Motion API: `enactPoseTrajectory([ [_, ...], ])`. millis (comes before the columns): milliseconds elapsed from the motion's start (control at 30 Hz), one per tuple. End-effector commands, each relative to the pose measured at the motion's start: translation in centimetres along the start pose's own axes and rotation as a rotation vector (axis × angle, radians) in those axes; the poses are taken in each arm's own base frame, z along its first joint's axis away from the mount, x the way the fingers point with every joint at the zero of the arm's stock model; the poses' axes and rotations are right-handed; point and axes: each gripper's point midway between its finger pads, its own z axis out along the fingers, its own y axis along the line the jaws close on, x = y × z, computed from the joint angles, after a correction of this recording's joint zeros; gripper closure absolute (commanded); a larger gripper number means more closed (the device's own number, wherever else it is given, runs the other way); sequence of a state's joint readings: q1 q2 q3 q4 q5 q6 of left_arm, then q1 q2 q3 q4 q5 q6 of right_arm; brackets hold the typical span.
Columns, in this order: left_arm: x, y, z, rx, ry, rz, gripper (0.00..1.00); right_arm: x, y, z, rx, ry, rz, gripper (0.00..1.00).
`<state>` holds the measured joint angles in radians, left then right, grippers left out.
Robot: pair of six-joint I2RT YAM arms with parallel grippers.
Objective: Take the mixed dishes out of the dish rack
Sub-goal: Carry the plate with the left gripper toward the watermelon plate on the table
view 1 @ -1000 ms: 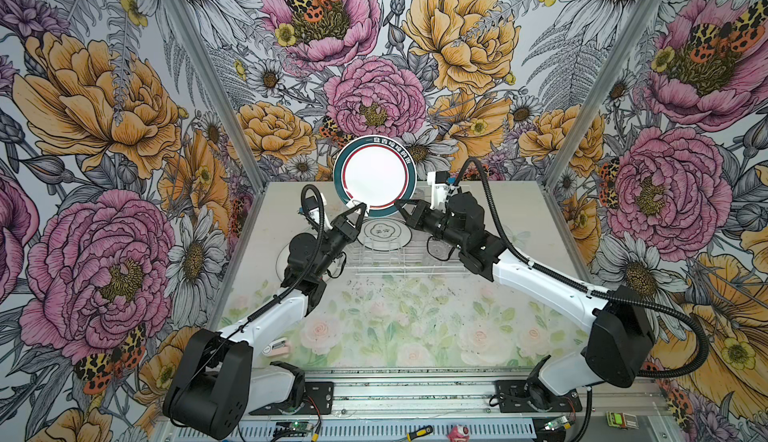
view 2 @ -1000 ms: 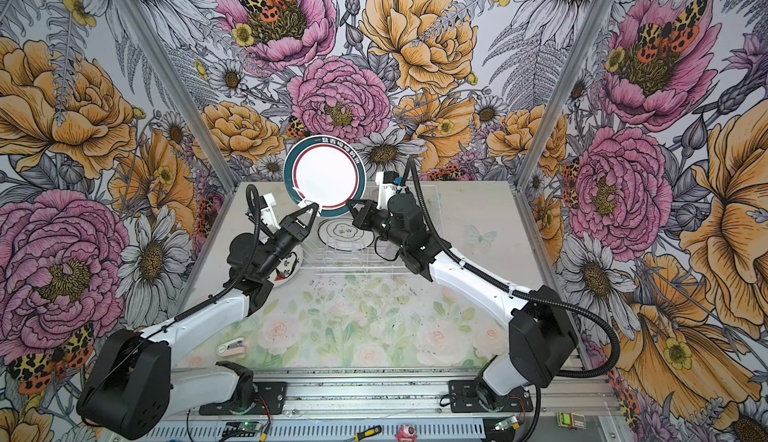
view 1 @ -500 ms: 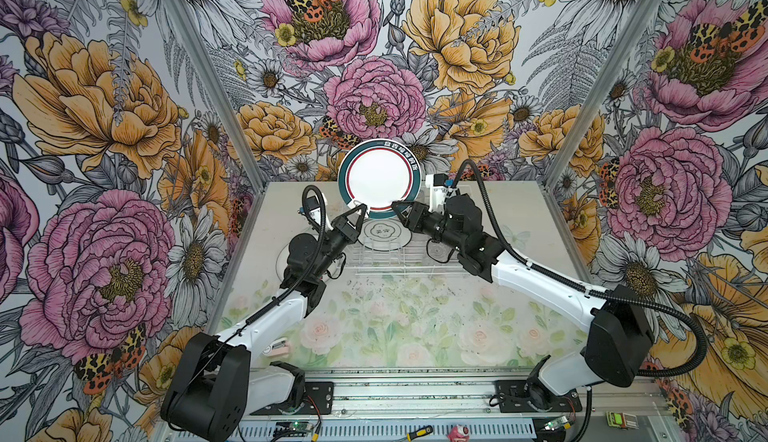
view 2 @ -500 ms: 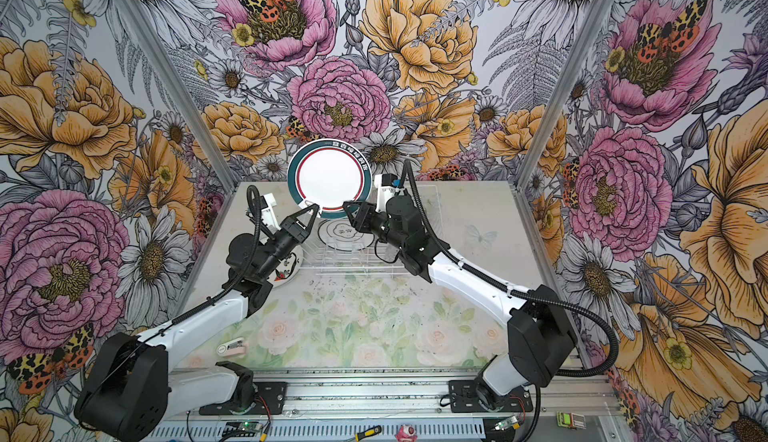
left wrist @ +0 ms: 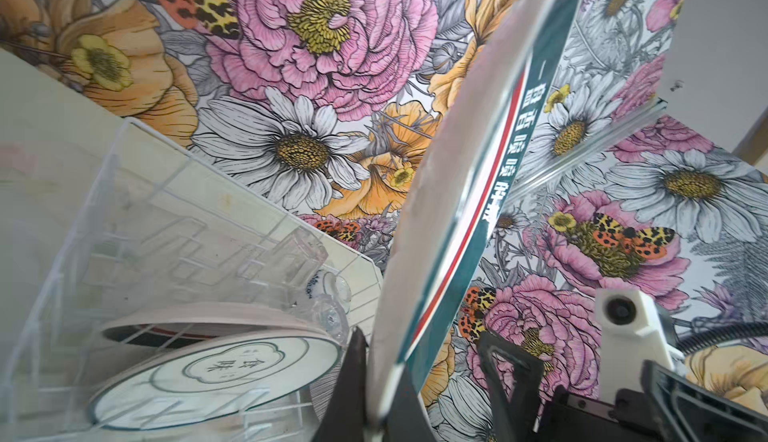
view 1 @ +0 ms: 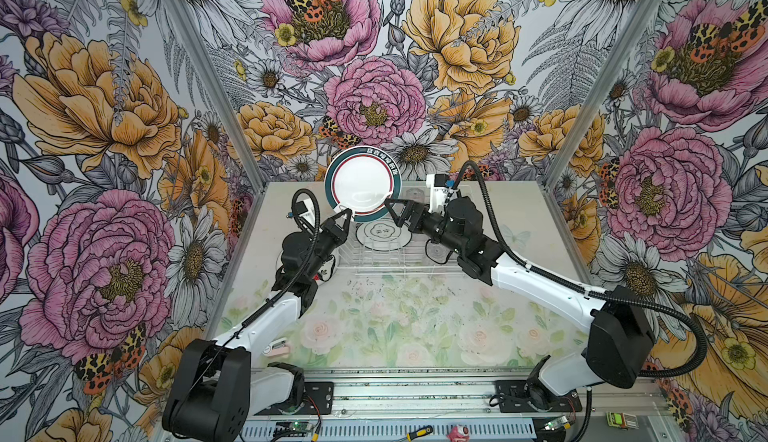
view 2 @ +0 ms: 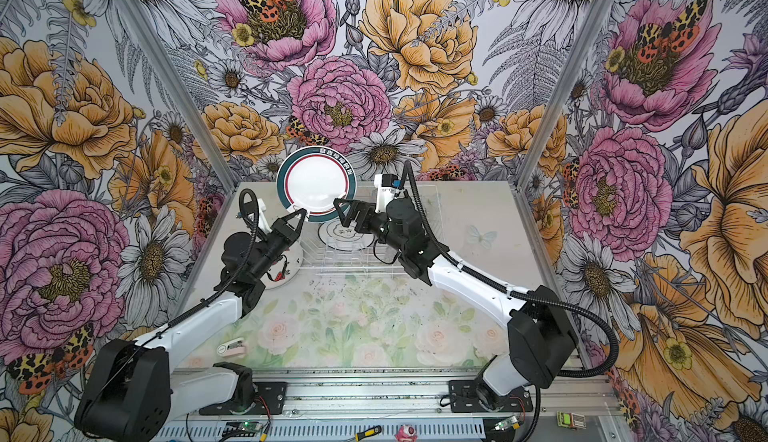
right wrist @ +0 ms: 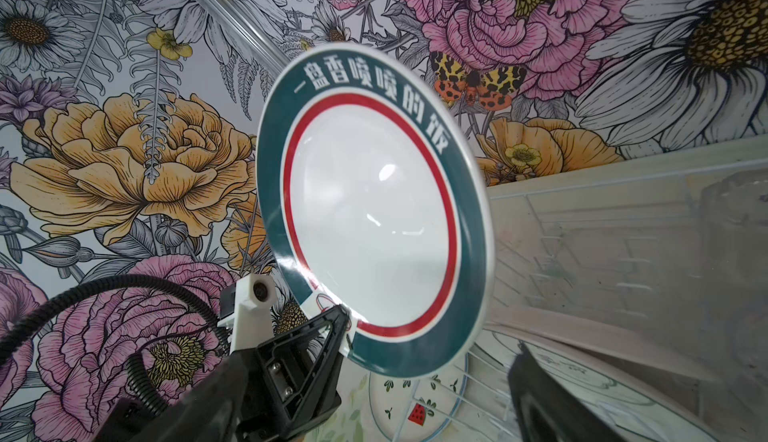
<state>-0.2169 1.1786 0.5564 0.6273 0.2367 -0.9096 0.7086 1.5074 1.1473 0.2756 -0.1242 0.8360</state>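
Note:
A white plate point(view 1: 363, 184) point(view 2: 316, 184) with a dark teal rim and red ring stands upright in the air above the dish rack point(view 1: 374, 268) point(view 2: 345, 267). My left gripper point(view 1: 348, 212) point(view 2: 302, 213) point(left wrist: 380, 377) is shut on its lower left rim; the right wrist view shows that grip on the plate point(right wrist: 374, 244). My right gripper point(view 1: 395, 213) point(view 2: 341, 213) point(right wrist: 374, 411) is open just beside the plate's lower right rim, holding nothing. Still in the rack point(left wrist: 124, 195) are a flat plate with a cloud mark point(view 1: 380, 234) point(left wrist: 216, 373), a clear glass point(left wrist: 291, 261) and a small blue-patterned bowl point(left wrist: 313, 284).
A watermelon-patterned plate point(view 1: 326, 267) point(view 2: 282, 271) point(right wrist: 415, 406) lies on the table left of the rack, under my left arm. A small pink and white object point(view 1: 276, 346) lies near the table's front left. Floral walls close in on three sides.
My right gripper has opened and let go of the plate's rim. The plate, still in my left gripper, has shifted a little left and lower.

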Motion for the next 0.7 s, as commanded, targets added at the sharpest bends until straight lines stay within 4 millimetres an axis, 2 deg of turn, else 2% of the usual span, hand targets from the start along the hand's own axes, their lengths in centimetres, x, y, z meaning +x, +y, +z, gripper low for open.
enactPoseTrajectory([
  [0,-3.0,-0.7,-1.5,-0.004,-0.107,0.022,1.00,-1.1,1.1,-0.1,-0.019,-0.042,-0.033,0.01],
  [200,-5.5,3.1,-4.9,-0.156,-0.215,-0.010,1.00,-1.1,0.9,0.0,-0.002,-0.040,-0.062,0.01],
  [367,-7.1,5.1,-8.2,-0.268,-0.323,-0.032,1.00,-1.2,0.5,-0.4,0.018,-0.044,-0.079,0.01],
  [500,-7.0,7.7,-10.7,-0.367,-0.386,-0.092,1.00,-1.5,0.3,-0.8,0.034,-0.058,-0.093,0.01],
  [667,-6.2,9.9,-13.2,-0.475,-0.410,-0.101,1.00,-1.6,0.2,-1.2,0.042,-0.068,-0.103,0.01],
])
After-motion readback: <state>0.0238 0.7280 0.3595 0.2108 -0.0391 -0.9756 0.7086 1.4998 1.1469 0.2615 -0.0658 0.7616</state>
